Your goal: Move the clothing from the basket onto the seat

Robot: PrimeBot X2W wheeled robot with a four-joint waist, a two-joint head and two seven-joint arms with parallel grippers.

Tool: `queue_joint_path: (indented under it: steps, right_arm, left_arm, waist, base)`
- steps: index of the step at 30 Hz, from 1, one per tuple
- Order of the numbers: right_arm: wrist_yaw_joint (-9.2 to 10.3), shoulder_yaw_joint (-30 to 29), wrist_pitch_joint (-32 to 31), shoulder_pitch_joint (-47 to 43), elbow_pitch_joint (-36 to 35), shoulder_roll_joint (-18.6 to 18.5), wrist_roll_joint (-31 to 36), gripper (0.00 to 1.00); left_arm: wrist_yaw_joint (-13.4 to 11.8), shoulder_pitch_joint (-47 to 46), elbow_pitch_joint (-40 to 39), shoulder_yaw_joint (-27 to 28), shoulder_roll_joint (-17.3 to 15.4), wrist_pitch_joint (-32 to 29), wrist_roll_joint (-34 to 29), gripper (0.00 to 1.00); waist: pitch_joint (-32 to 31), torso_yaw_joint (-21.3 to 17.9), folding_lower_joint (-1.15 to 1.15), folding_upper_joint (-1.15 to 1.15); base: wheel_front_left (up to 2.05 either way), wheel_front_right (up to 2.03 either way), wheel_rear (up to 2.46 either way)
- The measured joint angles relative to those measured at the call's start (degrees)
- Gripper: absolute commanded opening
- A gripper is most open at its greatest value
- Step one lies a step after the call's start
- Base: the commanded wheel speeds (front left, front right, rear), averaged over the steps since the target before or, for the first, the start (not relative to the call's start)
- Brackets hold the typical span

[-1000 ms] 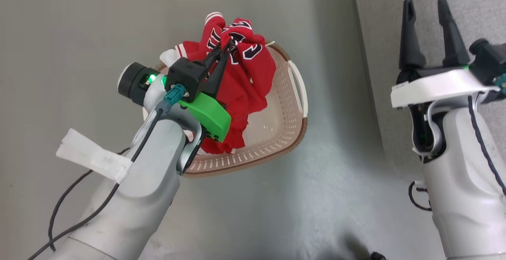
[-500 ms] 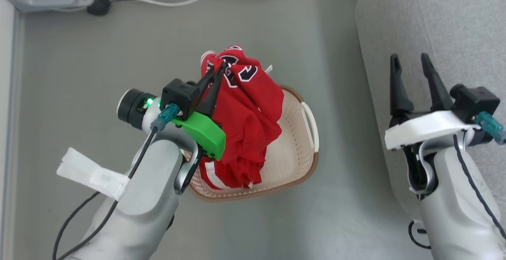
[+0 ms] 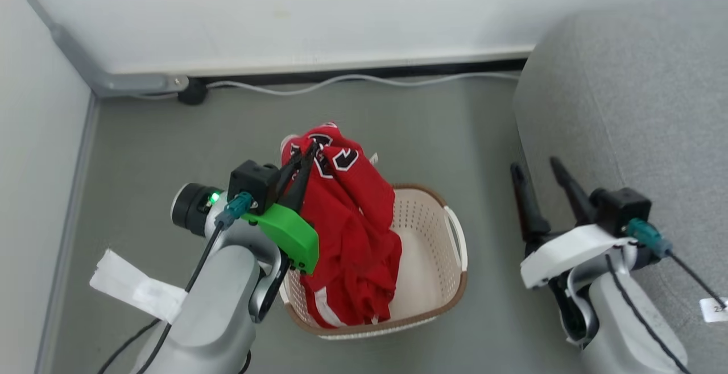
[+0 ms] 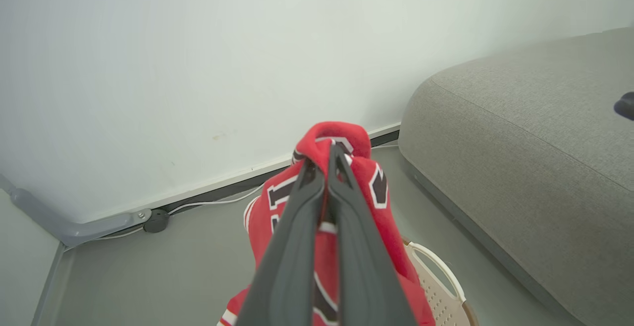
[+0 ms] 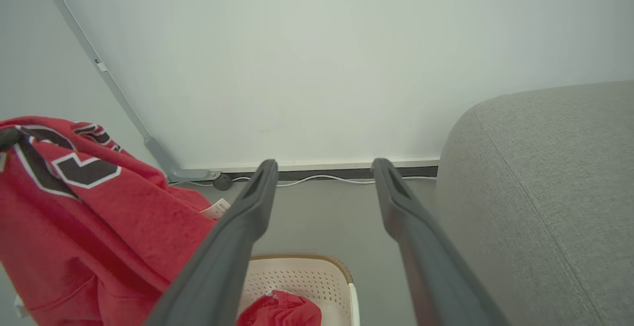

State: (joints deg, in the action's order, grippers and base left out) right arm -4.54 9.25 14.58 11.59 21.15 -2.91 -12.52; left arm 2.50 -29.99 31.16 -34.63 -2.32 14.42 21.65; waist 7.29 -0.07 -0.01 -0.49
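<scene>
**Left gripper holding the clothing above the basket**

My left gripper [image 3: 307,151] is closed hard on a fold of the clothing [image 3: 352,220]. Its two fingers are pressed together, with red cloth caught between the tips. The lettered part bunches around and just past the fingertips. The rest hangs straight down from them beside the green wrist cover [image 3: 287,235]. The striped lower end reaches inside the basket [image 3: 455,297], which stands on the grey floor [image 3: 170,129]. In the right wrist view a further red fold lies low in the basket. My right gripper [image 3: 534,165] is wide open and holds nothing. Its fingers are well apart, and it sits between the basket and the seat [image 3: 625,107], just beside the seat's rounded edge. The seat is on my right, apart from the basket, and no clothing lies on it. A white cable [image 3: 341,80] runs along the foot of the wall.
</scene>
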Motion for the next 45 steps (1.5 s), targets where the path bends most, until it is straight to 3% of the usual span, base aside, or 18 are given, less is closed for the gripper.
queue_joint_path:
  steps: [16, 45]
  right_arm:
    - [-2.02, 16.5, 0.0, -1.13, 4.46, -0.02, 2.1, 1.0]
    - [-2.52, 27.09, 0.0, 8.69, 15.18, -0.41, 1.34, 1.0]
  left_arm:
    - [0.0, 1.24, -1.71, -0.96, 0.01, -0.35, 1.54, 0.0]
    - [1.02, 1.15, -12.74, -9.45, 0.01, -5.37, 2.94, 0.0]
  waist:
    - [-6.7, 1.22, 0.0, 0.0]
    - [-6.1, 6.41, 0.0, 0.0]
  base:
    - [0.0, 0.0, 0.0]
    - [0.0, 0.0, 0.0]
